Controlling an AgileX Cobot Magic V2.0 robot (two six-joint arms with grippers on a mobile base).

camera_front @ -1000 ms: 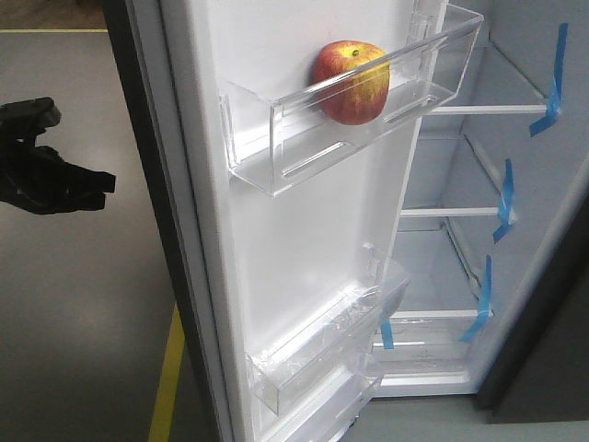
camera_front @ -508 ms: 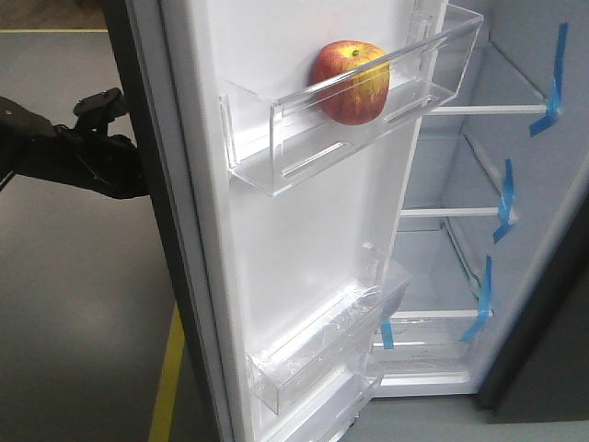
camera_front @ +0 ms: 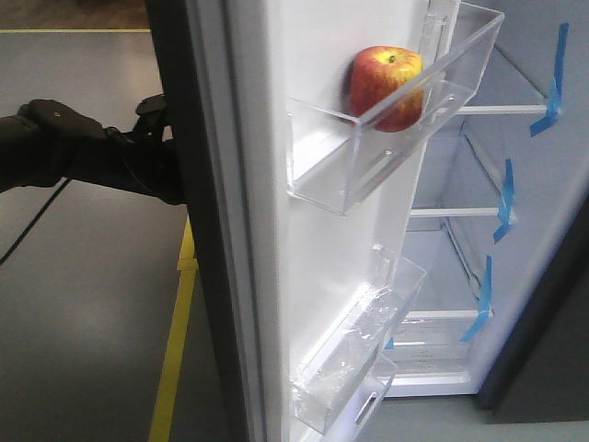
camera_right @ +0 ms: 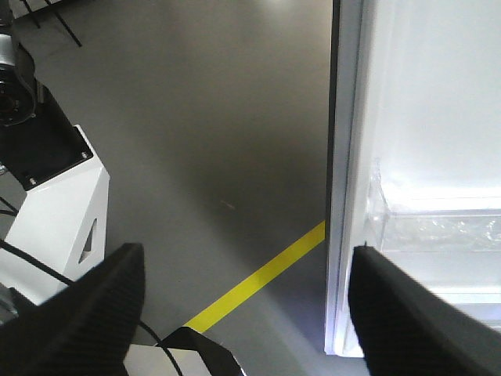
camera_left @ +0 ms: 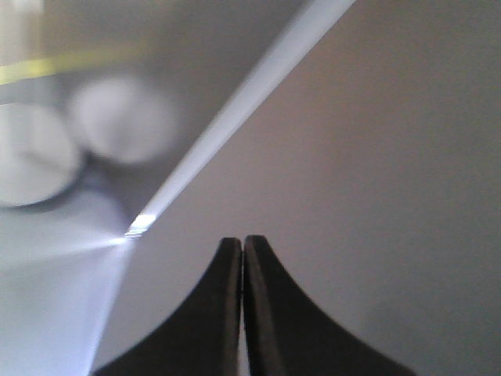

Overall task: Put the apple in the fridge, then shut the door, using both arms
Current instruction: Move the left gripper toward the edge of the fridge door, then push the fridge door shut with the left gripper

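Apple (camera_front: 386, 87): in upper clear bin (camera_front: 368, 175) of door (camera_front: 276, 276). My left gripper (camera_left: 242, 244): clenched, empty, at door's dark outside, left. Right gripper (camera_right: 246, 252): released, above yellow floor line (camera_right: 258, 278).

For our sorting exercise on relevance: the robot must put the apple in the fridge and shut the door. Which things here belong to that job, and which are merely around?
Job: apple, in the upper bin; door, open; fridge; left gripper, shut; right gripper, open.
Merely around: yellow floor line; blue tape strips; white base.
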